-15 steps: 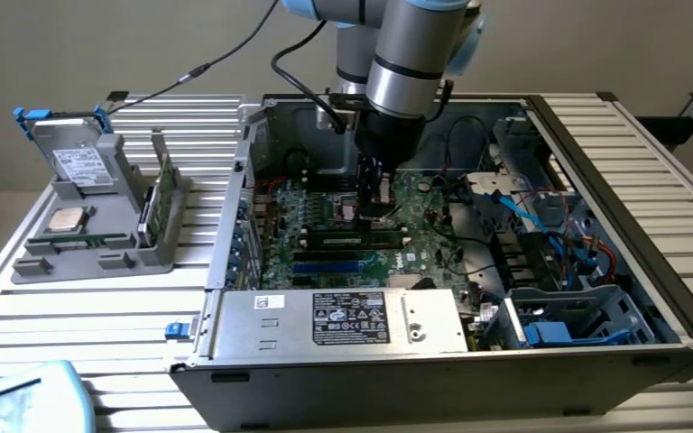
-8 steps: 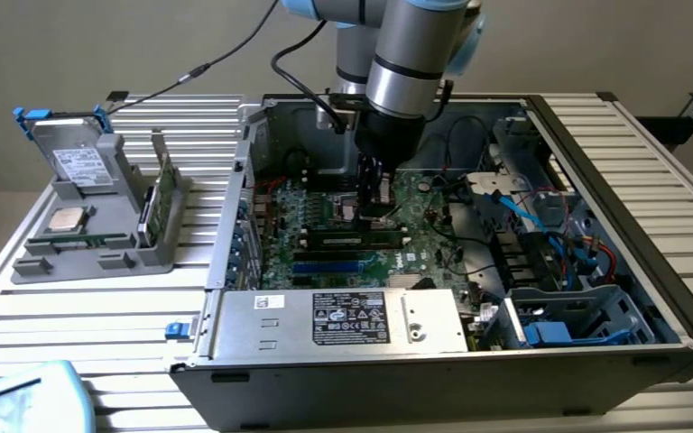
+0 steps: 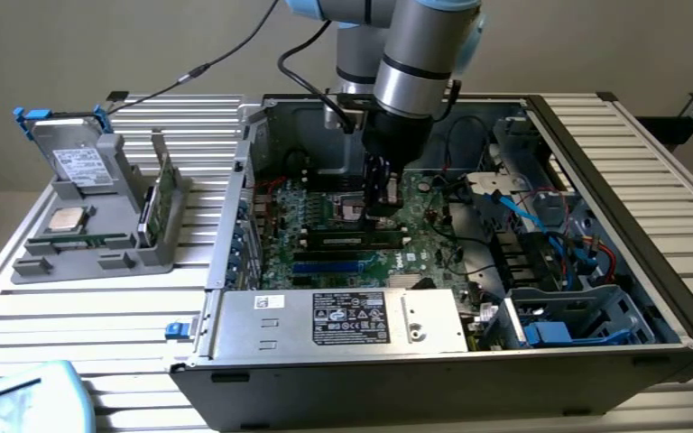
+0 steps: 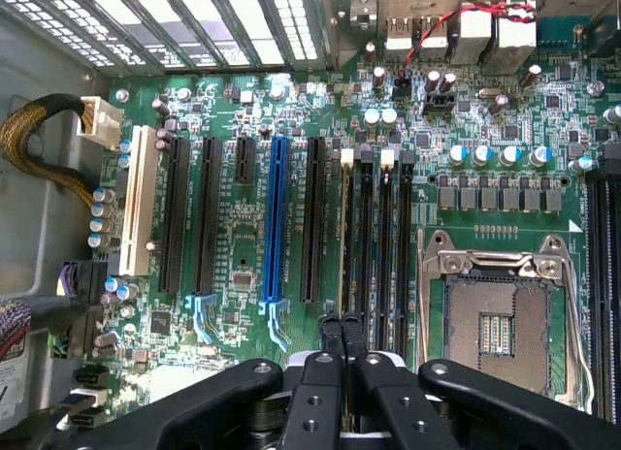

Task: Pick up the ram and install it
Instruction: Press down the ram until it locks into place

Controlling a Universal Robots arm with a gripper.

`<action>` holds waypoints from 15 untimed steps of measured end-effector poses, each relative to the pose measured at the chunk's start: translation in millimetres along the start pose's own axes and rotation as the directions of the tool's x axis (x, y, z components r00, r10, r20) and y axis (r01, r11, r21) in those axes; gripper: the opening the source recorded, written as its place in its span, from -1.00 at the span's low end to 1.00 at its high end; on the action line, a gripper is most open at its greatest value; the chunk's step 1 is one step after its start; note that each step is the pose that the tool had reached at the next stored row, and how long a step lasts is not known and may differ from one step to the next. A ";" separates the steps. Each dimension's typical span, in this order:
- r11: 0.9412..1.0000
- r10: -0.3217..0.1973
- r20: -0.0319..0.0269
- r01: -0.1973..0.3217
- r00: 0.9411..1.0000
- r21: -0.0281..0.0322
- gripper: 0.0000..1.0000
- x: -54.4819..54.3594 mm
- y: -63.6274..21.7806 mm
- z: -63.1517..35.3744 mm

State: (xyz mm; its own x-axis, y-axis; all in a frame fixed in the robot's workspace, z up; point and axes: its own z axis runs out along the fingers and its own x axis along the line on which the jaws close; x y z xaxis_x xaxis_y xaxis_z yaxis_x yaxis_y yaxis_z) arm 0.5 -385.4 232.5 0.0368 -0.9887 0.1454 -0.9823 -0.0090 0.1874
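Black two-finger gripper sits inside the open dark-grey metal computer case. Its fingers are pressed together with nothing between them, tips low over the green motherboard. The long thin green ram stick with dark chips stands edge-up in a memory slot, at 7 o'clock from the fingertips in the exterior view, just beside them. Cannot tell if they touch.

No wording can be read except the Dell logo on the motherboard. The black rectangular label on the silver metal power supply box bears white print and symbols too small to read. The same goes for the small white sticker beside it and the white label on the silver drive.
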 end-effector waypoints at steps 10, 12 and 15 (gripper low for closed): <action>1.000 0.001 0.000 -0.001 1.000 0.009 -0.80 0.4 -19.7 -3.0; 1.000 0.004 0.000 -0.004 1.000 0.024 -0.80 0.3 -19.2 -2.1; 0.999 0.005 0.000 -0.005 1.000 0.035 -0.80 0.1 -18.5 -1.5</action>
State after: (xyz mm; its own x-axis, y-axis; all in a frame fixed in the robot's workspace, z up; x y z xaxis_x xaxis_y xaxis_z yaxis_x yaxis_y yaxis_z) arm 18.9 -385.2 230.5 0.0317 -0.9887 0.1465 -0.9882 -0.0090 0.1529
